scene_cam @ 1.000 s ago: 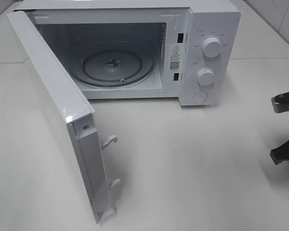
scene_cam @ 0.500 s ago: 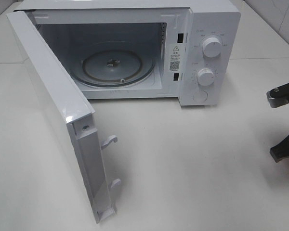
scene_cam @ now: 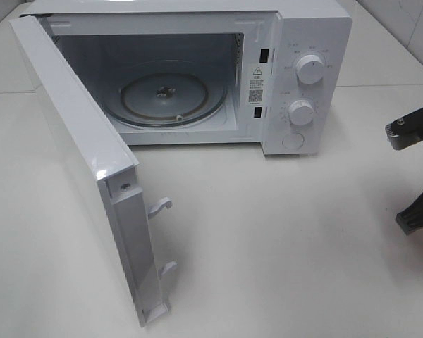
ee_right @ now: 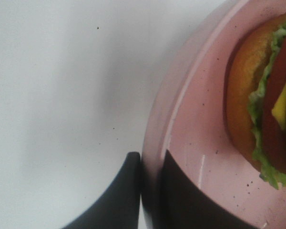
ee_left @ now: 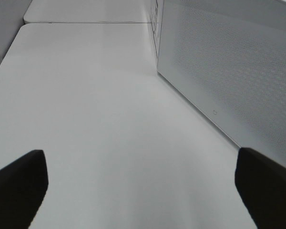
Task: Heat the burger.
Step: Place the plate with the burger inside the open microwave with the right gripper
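The burger (ee_right: 267, 105), with a golden bun, lettuce, tomato and cheese, lies on a round pink plate (ee_right: 195, 109) in the right wrist view. My right gripper (ee_right: 151, 160) is shut on the plate's rim, one dark finger (ee_right: 124, 191) outside it and the other finger (ee_right: 181, 195) on its inner face. In the exterior view only parts of the right arm (scene_cam: 412, 130) show at the right edge; the burger is out of that frame. My left gripper (ee_left: 143, 191) is open above bare table beside the microwave door (ee_left: 229, 71).
The white microwave (scene_cam: 296, 70) stands at the back, its cavity showing a glass turntable (scene_cam: 173, 98). Its door (scene_cam: 77, 155) swings far out to the front left, latch hooks (scene_cam: 161, 205) pointing inward. White table (scene_cam: 282, 246) lies in front of it.
The right arm's visible parts at the right edge of the exterior view have shifted a little up and to the left. The microwave and door are unmoved.
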Controlling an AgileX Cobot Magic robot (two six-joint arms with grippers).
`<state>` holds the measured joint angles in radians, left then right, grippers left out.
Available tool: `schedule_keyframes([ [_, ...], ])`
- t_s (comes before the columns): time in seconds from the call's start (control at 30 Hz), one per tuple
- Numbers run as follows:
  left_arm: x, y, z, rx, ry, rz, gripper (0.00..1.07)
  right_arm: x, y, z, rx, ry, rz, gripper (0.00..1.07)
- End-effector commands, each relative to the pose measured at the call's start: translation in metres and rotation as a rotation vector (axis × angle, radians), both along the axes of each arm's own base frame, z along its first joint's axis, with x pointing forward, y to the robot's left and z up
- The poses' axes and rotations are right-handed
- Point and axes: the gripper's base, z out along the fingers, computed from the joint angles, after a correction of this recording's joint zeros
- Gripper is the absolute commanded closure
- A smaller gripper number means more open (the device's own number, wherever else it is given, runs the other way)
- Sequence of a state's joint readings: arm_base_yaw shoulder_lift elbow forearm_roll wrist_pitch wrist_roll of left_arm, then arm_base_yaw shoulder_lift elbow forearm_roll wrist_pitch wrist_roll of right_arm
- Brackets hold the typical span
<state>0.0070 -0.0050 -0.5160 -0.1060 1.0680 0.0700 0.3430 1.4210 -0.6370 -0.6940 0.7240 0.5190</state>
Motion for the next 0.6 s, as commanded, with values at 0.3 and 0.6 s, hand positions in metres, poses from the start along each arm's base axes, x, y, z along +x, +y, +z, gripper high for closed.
schedule_keyframes([
  [0.3,-0.001,0.0,0.0,-0.008,-0.002,0.003,0.07,-0.016,0.018,0.022,-0.087,-0.03,0.147,1.07],
  [0.6,-0.001,0.0,0.0,-0.008,-0.002,0.003,0.07,-0.026,0.031,0.028,-0.115,-0.019,0.245,1.07],
])
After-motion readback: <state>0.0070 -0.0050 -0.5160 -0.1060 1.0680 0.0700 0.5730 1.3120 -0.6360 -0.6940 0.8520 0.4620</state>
